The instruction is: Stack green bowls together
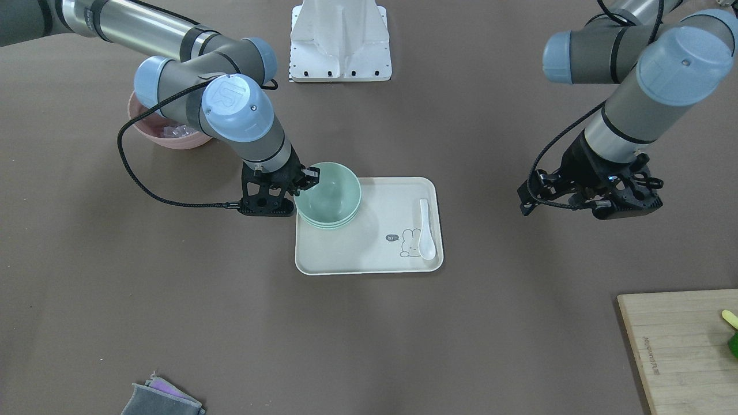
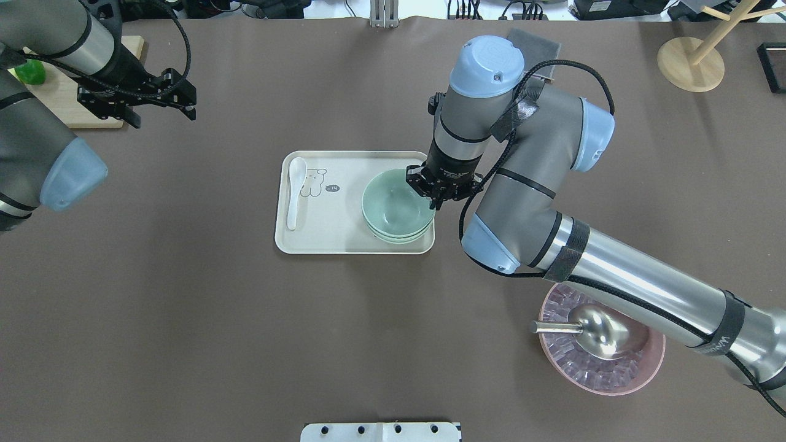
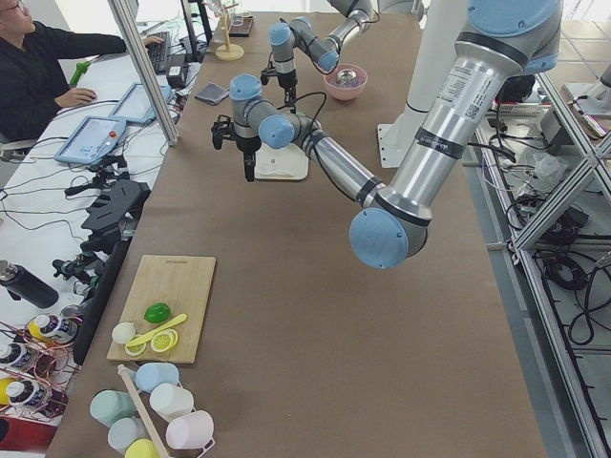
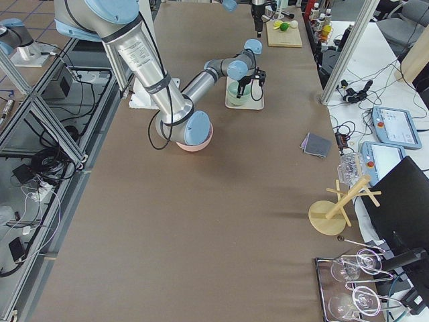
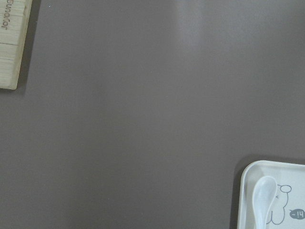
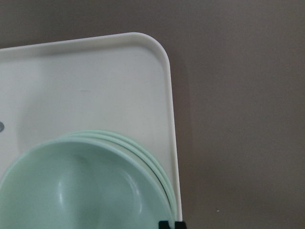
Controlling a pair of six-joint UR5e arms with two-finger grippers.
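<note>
Three pale green bowls (image 1: 328, 196) sit nested in one stack at the robot-right end of a cream tray (image 1: 369, 256); the stack also shows in the overhead view (image 2: 393, 209) and the right wrist view (image 6: 81, 191). My right gripper (image 1: 307, 180) is at the stack's rim (image 2: 431, 199), with one finger inside the top bowl and one outside, shut on its rim. A black fingertip (image 6: 170, 224) shows at the rim in the right wrist view. My left gripper (image 2: 163, 116) hangs open and empty above bare table, far from the tray (image 1: 576, 204).
A white spoon (image 2: 295, 190) lies on the tray's other end. A pink bowl (image 2: 614, 374) with a metal scoop stands under my right arm. A wooden cutting board (image 1: 680, 346) lies by my left arm. A grey cloth (image 1: 161, 397) lies at the table's far edge.
</note>
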